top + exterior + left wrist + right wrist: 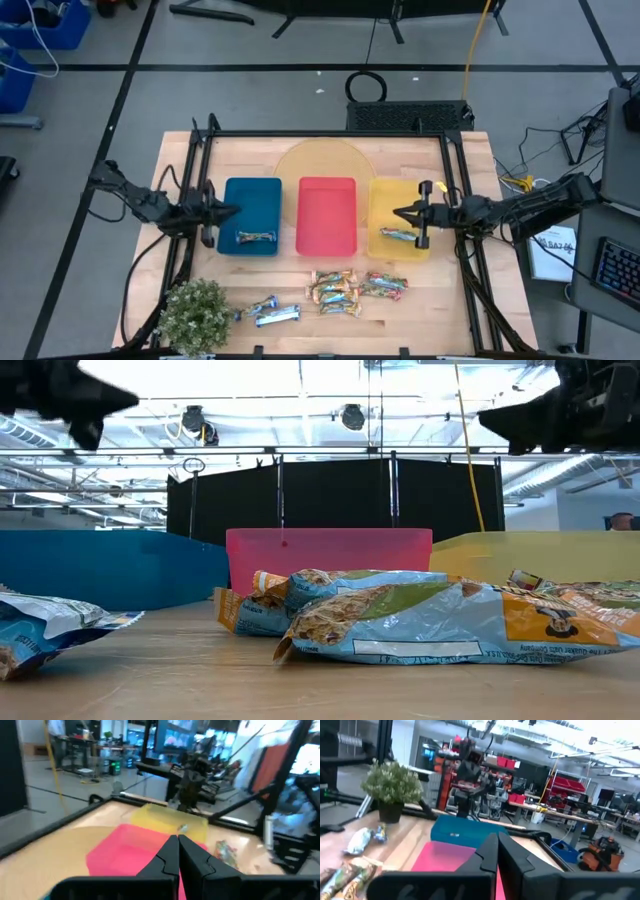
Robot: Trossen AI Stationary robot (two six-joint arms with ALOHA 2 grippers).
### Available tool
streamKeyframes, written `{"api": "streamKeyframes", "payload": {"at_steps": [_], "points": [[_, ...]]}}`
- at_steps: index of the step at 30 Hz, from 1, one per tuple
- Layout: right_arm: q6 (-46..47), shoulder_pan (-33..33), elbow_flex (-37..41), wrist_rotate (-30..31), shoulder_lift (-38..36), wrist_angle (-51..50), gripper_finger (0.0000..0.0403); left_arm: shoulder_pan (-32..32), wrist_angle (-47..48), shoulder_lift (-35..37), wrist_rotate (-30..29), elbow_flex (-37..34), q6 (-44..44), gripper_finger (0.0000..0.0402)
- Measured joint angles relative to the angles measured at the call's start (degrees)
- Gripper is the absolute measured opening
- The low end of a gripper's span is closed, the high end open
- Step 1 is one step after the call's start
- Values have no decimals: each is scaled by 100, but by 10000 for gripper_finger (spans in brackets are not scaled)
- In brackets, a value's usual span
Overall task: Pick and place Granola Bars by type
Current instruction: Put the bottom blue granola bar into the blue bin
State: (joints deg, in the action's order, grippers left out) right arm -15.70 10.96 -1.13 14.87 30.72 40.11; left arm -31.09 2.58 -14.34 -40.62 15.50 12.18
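Granola Bars (345,290): most are loose on the tabletop (440,300), on the front strip below the trays. One cluster of orange-gold and red-green wrappers sits in front of the red tray (327,215) and yellow tray (385,195), and a couple of blue-white ones (268,312) lie further toward the left arm's side, next to the small potted plant (196,315). Two look already sorted: one bar (256,237) lies in the blue tray (250,195), just ahead of the left tool (228,212), and one bar (397,235) lies in the yellow tray, just ahead of and slightly below the right tool (400,213). The red tray is between the two tools and shows nothing in it. Left tool hangs above the outer edge of the blue tray, fingers pressed together in its wrist view, holding nothing. Right tool hangs over the outer edge of the yellow tray, fingers likewise closed and empty. Both tools point inward at each other across the trays, well clear of the loose pile. My read: each arm parks over its own side's tray because that's its drop zone, one bar type per tray. Judging by counts, sorting is at an early stage and most bars are not yet placed. Next pick likely means one tool reaching down toward the front cluster; wrappers overlap there, so a single-bar grab looks fiddly.
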Motion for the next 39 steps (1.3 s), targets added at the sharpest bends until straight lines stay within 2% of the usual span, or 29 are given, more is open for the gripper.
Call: {"api": "streamKeyframes", "payload": {"at_steps": [4,8,13,17,22,26,29,32,35,39], "points": [[-318,0,3,-2,-9,98,1,0,250,-1782,-98,1178,178,8],[-505,0,7,0,-8,177,1,0,1725,-3699,71,2906,1177,8],[-614,0,13,0,-8,236,1,0,3218,-5941,664,4749,2032,14],[-608,0,17,0,-8,297,0,-1,3752,-7351,1152,6101,2353,48],[-213,2,17,0,-8,476,0,-2,4578,-8653,1949,7410,2255,123],[-143,2,22,0,-8,471,0,-39,4939,-9266,2717,7721,2759,192],[-145,2,22,0,-8,469,0,-88,5030,-9670,3389,7721,3081,226],[-146,2,22,0,-8,469,0,-172,5181,-10020,3852,7719,3386,241],[-173,2,24,0,-8,469,0,-278,5132,-10274,4363,7717,3298,243],[-269,2,24,0,-8,469,0,-436,5020,-10420,4425,7714,3319,244]]}}
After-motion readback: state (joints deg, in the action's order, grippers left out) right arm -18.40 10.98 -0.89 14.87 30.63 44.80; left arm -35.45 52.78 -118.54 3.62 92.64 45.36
